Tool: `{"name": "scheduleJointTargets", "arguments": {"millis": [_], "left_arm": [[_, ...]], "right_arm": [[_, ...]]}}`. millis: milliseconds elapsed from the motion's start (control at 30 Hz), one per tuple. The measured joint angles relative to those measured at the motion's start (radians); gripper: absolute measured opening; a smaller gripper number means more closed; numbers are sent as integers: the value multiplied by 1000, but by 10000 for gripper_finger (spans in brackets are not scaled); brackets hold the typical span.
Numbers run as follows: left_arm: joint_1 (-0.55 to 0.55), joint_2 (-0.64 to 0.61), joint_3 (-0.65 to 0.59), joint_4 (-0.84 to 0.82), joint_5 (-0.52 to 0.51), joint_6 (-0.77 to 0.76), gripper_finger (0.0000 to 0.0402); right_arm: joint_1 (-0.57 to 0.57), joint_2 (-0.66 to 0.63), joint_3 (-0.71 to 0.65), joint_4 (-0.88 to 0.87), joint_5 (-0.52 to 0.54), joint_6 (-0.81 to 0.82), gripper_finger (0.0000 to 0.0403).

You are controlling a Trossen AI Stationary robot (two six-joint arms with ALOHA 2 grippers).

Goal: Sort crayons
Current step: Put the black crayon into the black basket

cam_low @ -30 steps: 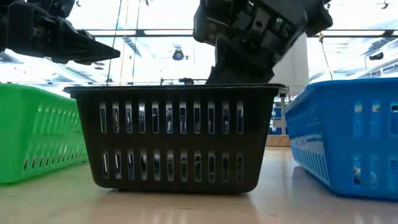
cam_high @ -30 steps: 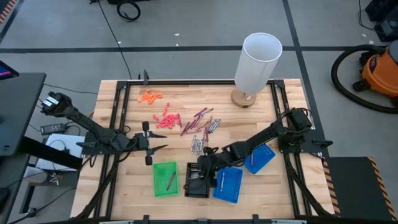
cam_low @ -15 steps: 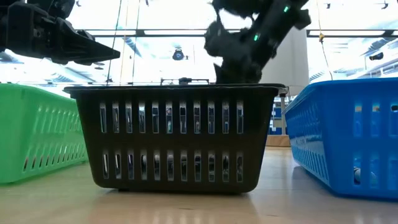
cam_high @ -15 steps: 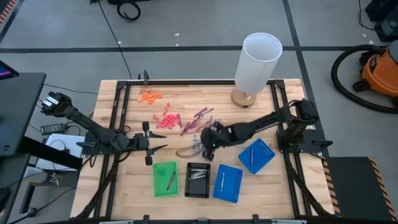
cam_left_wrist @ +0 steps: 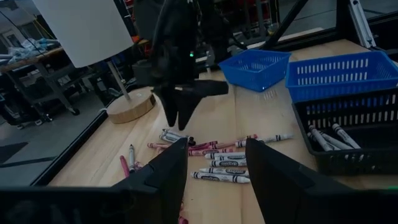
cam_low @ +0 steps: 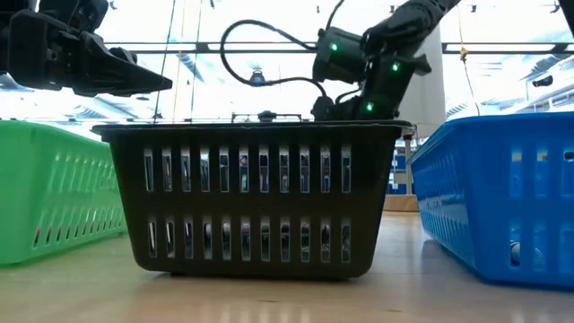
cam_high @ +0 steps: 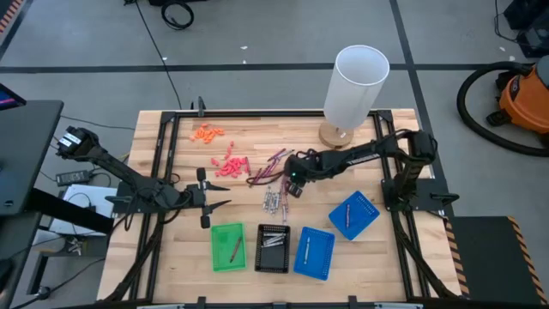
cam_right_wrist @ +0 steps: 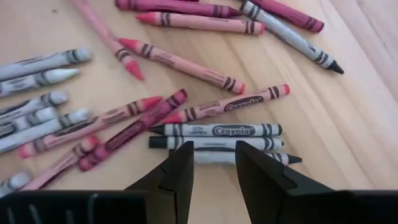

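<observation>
The right pincer (cam_high: 292, 178) hangs narrowly parted and empty over the loose crayons (cam_right_wrist: 214, 130), not yet lined up to pick 1; the left pincer (cam_high: 208, 202) waits wide apart.

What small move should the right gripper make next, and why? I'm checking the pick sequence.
Probably turn the wrist about a quarter turn, then lower: the right gripper hovers open and empty over three grey crayons lying side by side, its gap roughly above them, but parted along their length, so a straight descent would set the fingertips on top of them.
</observation>
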Motion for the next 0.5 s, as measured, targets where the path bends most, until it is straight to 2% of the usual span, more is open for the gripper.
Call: {"name": "scheduleJointTargets", "arguments": {"millis": [500], "left_arm": [[0, 0, 0, 0, 0, -1, 173]], "right_arm": [[-50, 0, -111, 137, 12, 31, 126]]}}
